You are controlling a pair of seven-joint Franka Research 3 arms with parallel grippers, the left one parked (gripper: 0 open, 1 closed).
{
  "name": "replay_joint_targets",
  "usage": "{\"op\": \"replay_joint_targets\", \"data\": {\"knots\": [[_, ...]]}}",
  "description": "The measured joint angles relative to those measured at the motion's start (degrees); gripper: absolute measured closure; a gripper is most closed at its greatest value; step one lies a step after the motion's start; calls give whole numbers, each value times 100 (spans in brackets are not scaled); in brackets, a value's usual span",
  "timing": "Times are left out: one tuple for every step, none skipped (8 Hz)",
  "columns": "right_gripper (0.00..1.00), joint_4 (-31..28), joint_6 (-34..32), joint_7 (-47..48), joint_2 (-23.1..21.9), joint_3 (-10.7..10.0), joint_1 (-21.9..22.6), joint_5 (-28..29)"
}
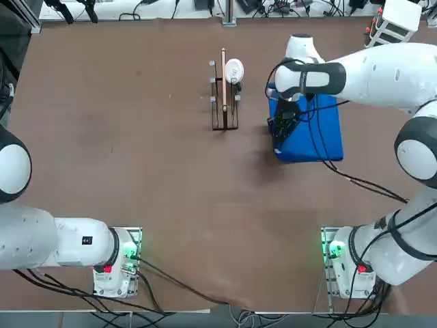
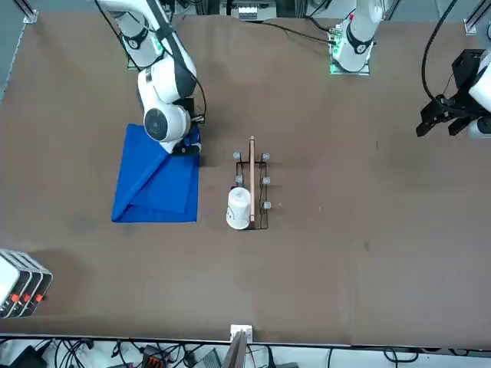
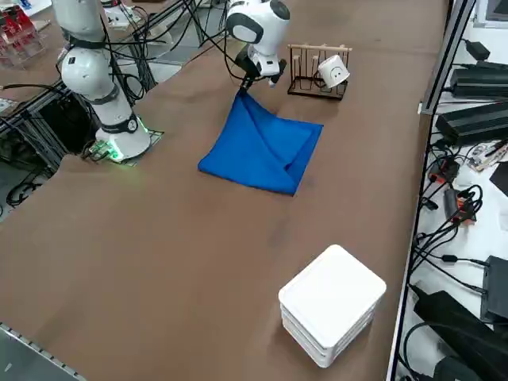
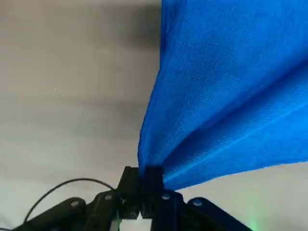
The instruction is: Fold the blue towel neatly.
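1. A white box [image 3: 332, 304] sits nearest the side camera, at six o'clock on the table [image 3: 159, 238].
2. The towel [image 3: 266, 147] lies past it, toward twelve o'clock, one corner lifted.
3. The right gripper [image 4: 142, 185] is pinched tight on that raised corner.
4. A wooden stand [image 3: 317, 73] holding a white cup [image 3: 332, 72] stands at one o'clock, near the towel.

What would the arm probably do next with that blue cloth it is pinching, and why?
Probably open and let go of the pinched corner about where it is now. The right tool is shut on the blue towel, one corner is lifted off the table, and the rest lies flat, only partly folded.
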Motion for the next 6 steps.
{"op": "replay_joint_targets", "data": {"knots": [[97, -57, 164, 141, 22, 1, 121, 0], [97, -70, 277, 242, 71, 1, 203, 0], [95, -70, 335, 263, 124, 0, 226, 0], [81, -70, 355, 264, 174, -11, 225, 0], [63, -66, 376, 264, 206, -20, 225, 0], [43, -32, 395, 264, 210, -36, 225, 0]]}}
